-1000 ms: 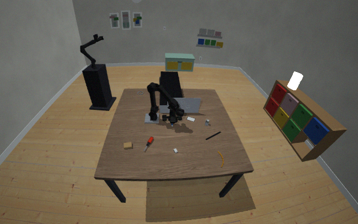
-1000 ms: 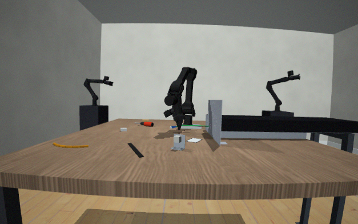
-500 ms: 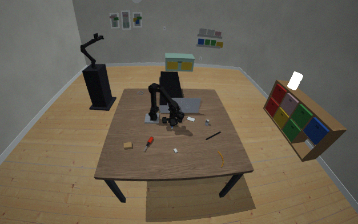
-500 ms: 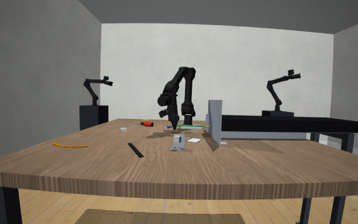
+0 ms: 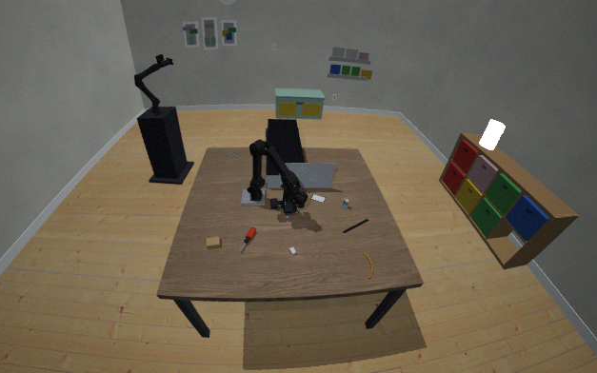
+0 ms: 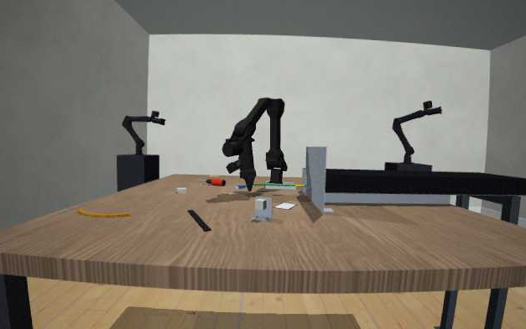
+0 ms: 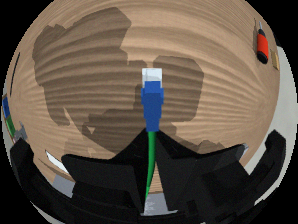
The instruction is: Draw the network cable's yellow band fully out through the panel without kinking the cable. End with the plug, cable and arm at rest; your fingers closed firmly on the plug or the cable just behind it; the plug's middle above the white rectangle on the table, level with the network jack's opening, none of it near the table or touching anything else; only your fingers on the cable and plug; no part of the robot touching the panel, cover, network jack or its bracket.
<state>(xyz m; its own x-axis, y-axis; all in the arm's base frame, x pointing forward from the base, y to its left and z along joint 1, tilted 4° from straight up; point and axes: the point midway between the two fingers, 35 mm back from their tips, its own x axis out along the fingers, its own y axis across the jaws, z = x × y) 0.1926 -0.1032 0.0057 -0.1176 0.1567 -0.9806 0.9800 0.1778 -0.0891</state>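
My gripper [image 7: 150, 132] is shut on the green network cable [image 7: 149, 165] just behind its blue plug [image 7: 152, 99], which sticks out ahead of the fingers above the table. In the exterior view the gripper [image 6: 249, 188] points down, left of the grey panel [image 6: 316, 178]. The cable [image 6: 278, 184] runs level from the fingers to the panel, and its yellow band [image 6: 301, 185] shows just at the panel's face. The white rectangle [image 6: 285, 206] lies near the panel, to the right of the gripper. The network jack on its bracket [image 6: 263, 209] stands in front of it.
A red-handled screwdriver [image 5: 248, 236], a wooden block [image 5: 213, 242], a small white block [image 5: 292, 250], a black strip [image 5: 355, 225] and a curved yellow strip [image 5: 369, 265] lie on the table. The arm's base [image 5: 253, 196] stands left of the panel [image 5: 310, 175].
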